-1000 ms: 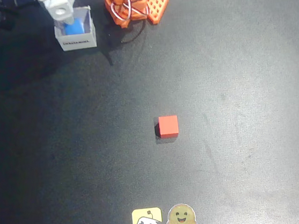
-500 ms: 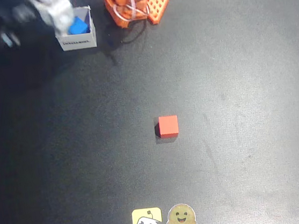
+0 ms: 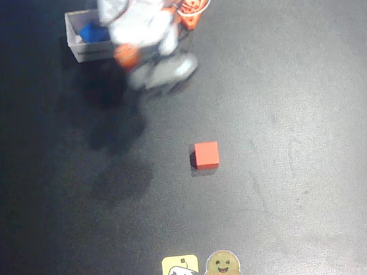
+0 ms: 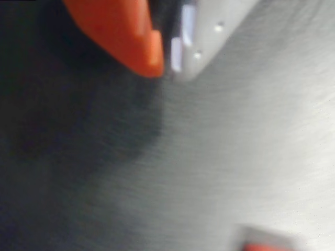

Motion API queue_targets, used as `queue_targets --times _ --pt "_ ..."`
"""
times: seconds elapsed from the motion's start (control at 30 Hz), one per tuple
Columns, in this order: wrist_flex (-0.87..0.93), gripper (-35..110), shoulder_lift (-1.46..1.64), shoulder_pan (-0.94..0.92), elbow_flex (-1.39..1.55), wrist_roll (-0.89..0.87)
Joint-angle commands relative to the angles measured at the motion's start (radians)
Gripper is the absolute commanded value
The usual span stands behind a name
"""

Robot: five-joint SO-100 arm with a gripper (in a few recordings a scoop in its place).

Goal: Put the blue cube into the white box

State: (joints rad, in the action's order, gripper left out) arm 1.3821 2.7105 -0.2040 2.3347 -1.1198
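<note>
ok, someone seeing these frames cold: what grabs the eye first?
The red cube, bright and alone mid-table in the overhead view. Next, the motion-blurred white and orange arm near the top edge, partly covering the white box with the blue cube inside it. In the wrist view the pincer shows an orange and a white finger tip close together over blurred dark table.

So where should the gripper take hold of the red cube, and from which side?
Probably from straight above, closing on two opposite side faces of the red cube. In the overhead view it sits flat and alone on the black table, its edges nearly square to the picture, so either pair of faces is free.
</note>
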Motion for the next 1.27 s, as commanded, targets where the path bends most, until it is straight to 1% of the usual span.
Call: queue_targets --times 0.0,0.07,0.13,0.2,0.23,0.43,0.47,0.53,0.6,0.67,1.23 --pt "0.044 0 0.351 0.089 0.126 0.009" --pt "0.083 0 0.483 0.118 0.19 0.008" --pt "0.087 0 0.485 0.127 0.199 0.0" --pt "0.048 0 0.485 0.143 0.219 -0.043" --pt "0.015 0 0.485 0.15 0.249 -0.101" --pt "-0.359 0 0.485 0.144 0.601 -0.259" --pt "-0.36 0 0.474 0.141 0.62 -0.296" --pt "-0.328 0 0.46 0.126 0.62 -0.298" --pt "-0.204 0 0.485 0.123 0.62 -0.347" --pt "-0.061 0 0.485 0.123 0.62 -0.348" --pt "-0.051 0 0.485 0.129 0.62 -0.345"
